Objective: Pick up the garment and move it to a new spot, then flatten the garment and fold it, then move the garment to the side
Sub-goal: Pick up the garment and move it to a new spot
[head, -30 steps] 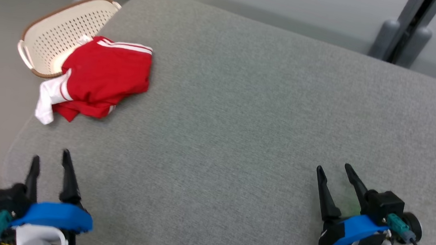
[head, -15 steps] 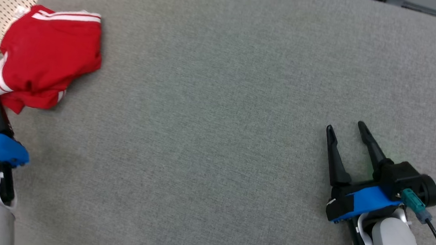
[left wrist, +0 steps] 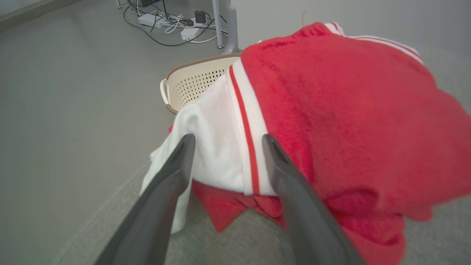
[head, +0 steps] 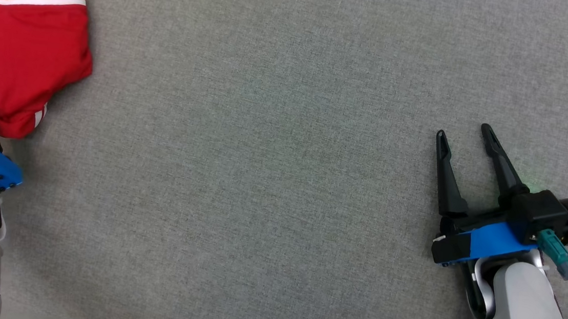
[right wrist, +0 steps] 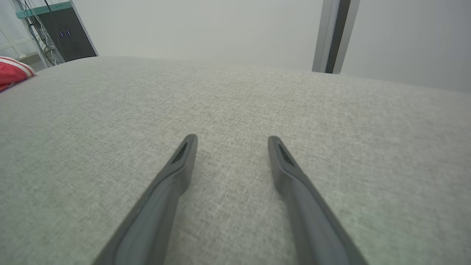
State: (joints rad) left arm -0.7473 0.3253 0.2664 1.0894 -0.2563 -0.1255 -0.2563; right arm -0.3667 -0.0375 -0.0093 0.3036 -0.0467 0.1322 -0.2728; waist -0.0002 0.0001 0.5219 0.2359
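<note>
Left gripper (left wrist: 226,138) is the one you are steering now. In the left wrist view its fingers are standing wide and empty, framing the white, red-striped edge of the garment (left wrist: 349,110). The garment is lying bunched at the corner of the grey cushion (left wrist: 452,243), with the cream basket (left wrist: 195,81) just behind it. Whether the tips are touching cloth yet, you cannot tell from here.

In the head view the camera is tilting down, so the whole scene is sliding up and to the left. Even so, the left finger is now reaching the garment's lower hem, where earlier it was sitting well short. You are closing on the pick-up, and a grasp looks nearly ready. Right gripper (head: 464,131) is hovering wide and empty, well apart from the garment.

In the right wrist view its spread fingers are pointing across plain cushion, with the garment showing at the far left edge.
</note>
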